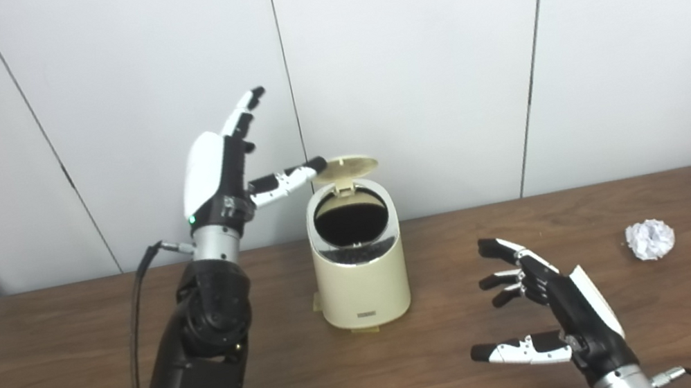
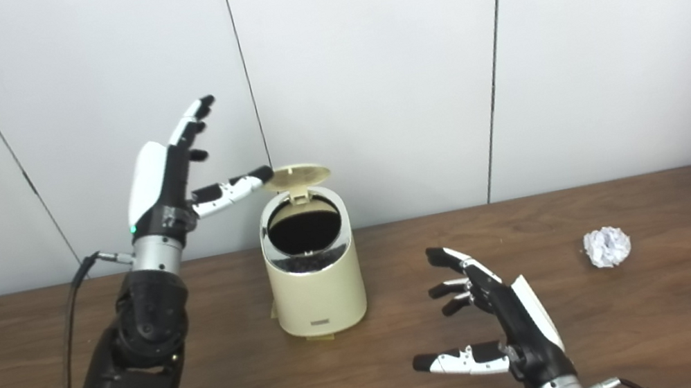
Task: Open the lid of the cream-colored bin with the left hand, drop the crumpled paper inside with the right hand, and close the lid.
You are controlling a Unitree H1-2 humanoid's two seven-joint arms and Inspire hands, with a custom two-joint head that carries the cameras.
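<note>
1. Lid (image 1: 347, 168) up on cream bin (image 1: 363, 286); left hand (image 1: 222, 172) spread, empty, thumb at lid edge.
2. Crumpled paper (image 1: 650, 239) on table (image 1: 68, 381), far right, ungrasped.
3. Right hand (image 1: 546, 301) spread, empty. Left: grab, drop, close.

Bare lab test bay: plain white wall panels (image 1: 423, 68), wooden table (image 1: 418, 378).

Beside the left hand (image 1: 222, 172), shelled in glossy white and black plastic, the cream-colored bin (image 1: 361, 275) looks smooth, faintly shiny plastic with a chrome-like rim, while right of the right hand (image 1: 557, 306) rough crumpled paper (image 1: 650, 239) lies on the matt, grained wood surface (image 1: 63, 353).
</note>
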